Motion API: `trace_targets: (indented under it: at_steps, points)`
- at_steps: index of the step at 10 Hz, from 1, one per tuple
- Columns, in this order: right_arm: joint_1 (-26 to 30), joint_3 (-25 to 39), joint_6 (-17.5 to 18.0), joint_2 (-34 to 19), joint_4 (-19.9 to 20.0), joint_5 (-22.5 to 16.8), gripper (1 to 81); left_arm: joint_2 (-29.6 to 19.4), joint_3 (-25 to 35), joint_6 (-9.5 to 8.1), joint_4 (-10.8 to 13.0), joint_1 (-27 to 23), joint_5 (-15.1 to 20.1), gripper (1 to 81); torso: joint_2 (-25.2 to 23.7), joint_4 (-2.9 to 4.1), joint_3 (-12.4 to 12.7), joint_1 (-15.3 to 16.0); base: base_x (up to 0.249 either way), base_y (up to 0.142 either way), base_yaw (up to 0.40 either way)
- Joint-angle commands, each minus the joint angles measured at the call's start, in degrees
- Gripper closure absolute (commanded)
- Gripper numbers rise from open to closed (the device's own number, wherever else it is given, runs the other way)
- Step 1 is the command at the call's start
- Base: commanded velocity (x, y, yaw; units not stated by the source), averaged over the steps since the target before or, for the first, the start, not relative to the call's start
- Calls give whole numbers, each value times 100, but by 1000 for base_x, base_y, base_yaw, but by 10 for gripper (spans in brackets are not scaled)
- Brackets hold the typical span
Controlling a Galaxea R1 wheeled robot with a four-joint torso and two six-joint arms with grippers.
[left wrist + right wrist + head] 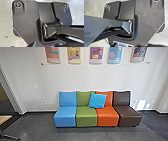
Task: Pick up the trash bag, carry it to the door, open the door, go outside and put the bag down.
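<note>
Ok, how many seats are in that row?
4, side by side in the head view, left to right: blue seat, green seat, orange seat, brown seat.

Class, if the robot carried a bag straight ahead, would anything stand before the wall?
Yes: four seats, blue, green, orange and brown, stand side by side along the wall. Whether they block the way to the door cannot be told.
</note>
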Motion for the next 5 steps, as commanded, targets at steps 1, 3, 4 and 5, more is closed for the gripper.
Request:
trace_targets:
  at_steps: [1, 3, 4, 5]
  points:
    - [153, 48, -46, 35, -45, -299, 10, -8, 14, 28, -18, -213, 358, 10, 0, 0, 0, 0, 116, 0, 0]
    - [153, 48, -46, 35, -45, -299, 10, -8, 14, 28, -18, -213, 358, 10, 0, 0, 0, 0, 112, 0, 0]
    - [153, 48, -46, 26, -36, -299, 10, -8, 14, 28, -18, -205, 358, 10, 0, 0, 0, 0, 98, 0, 0]
    - [153, 48, -46, 17, -45, -299, 10, -8, 14, 28, -18, -204, 358, 10, 0, 0, 0, 2, 86, 0, 0]
